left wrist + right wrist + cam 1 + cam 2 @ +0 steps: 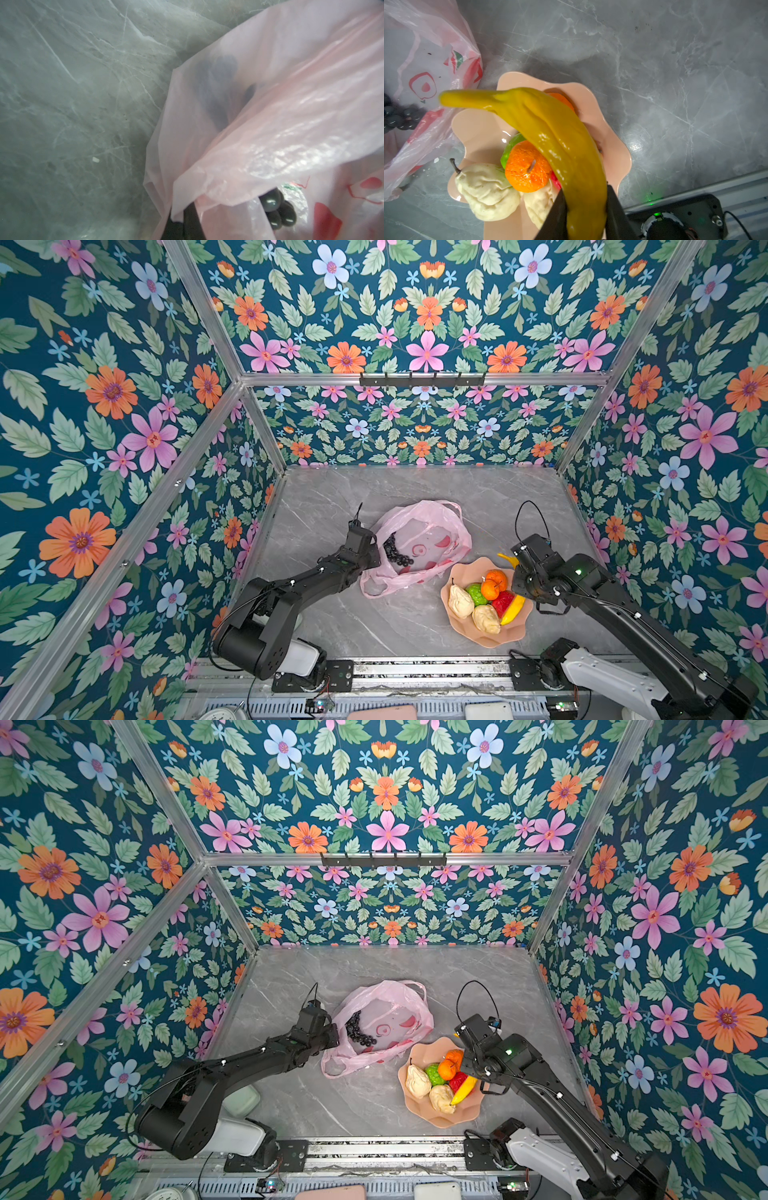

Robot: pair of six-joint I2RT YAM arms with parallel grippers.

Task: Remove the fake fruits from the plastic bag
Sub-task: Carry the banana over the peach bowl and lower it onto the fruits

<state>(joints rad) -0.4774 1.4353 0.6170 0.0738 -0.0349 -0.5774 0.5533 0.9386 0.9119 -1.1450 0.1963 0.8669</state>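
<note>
A yellow banana (554, 133) is held near one end by the right fingers (613, 209), which are closed narrowly on it. It is carried above a peach-pink plate (490, 641), and it is judged to be clear of the heap below.

On that plate lie two oranges (491, 590), a green fruit (476, 593), a red fruit (503, 601) and two cream pears (460, 600), all packed close together.

Just beside the plate, the plastic bag (432, 526) lies crumpled near the middle of the grey counter (415, 489). A dark grape bunch (397, 552) is seen inside it, at the side nearest the left arm. No other fake fruit can be made out through the pink film.

The left fingers (190, 220) are closed at the bag's rim. The film is draped over them and appears to be pinched there, so the mouth is lifted.

The step in hand is judged to be the setting down of the banana, with the task nearly done.

- **Next move:** the banana should be lowered onto a bare part of the plate and the right fingers opened. The heap is crowded, so a fruit could be knocked off or could roll.
- **After that:** the grape bunch is to be reached through the lifted mouth. The bunch alone should be gripped, without the thin film being caught.
</note>
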